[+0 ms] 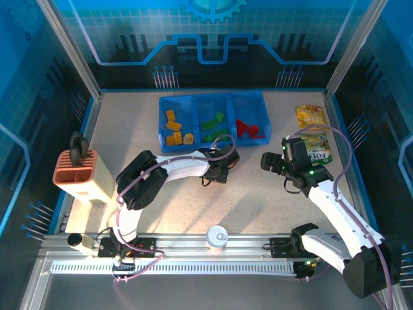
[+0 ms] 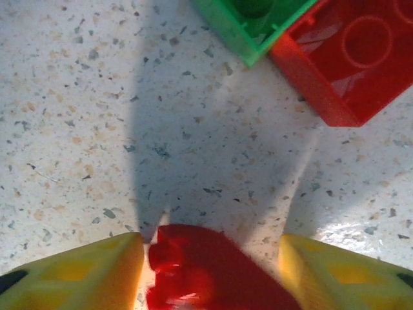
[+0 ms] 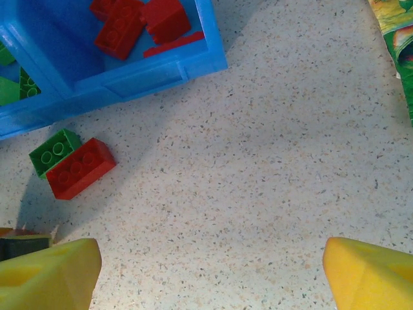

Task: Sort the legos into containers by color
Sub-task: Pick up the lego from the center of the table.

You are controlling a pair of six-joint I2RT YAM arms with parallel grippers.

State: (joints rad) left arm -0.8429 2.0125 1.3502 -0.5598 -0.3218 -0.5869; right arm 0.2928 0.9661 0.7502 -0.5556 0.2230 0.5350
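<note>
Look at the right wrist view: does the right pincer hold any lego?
No, the right pincer stands wide open, with bare table between its yellow fingertips.

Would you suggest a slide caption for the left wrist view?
Left gripper brackets a red lego on the table, a green lego and second red lego ahead.

Camera setup: one fixed overhead, two wrist-mounted.
Top view looks down from above and behind the arm bases (image 1: 129, 247) over the whole tabletop (image 1: 258, 194), blue tray (image 1: 162, 123) at upper middle. Left wrist camera faces down, very close, past the left end effector (image 2: 211, 242) and the red brick (image 2: 206, 278) between its fingers. Right wrist camera sits higher off the tabletop, right end effector (image 3: 211, 248) at the bottom edge, tray corner upper left. Both wrist views share the loose green brick (image 2: 258, 19) and loose red brick (image 2: 361, 58).
</note>
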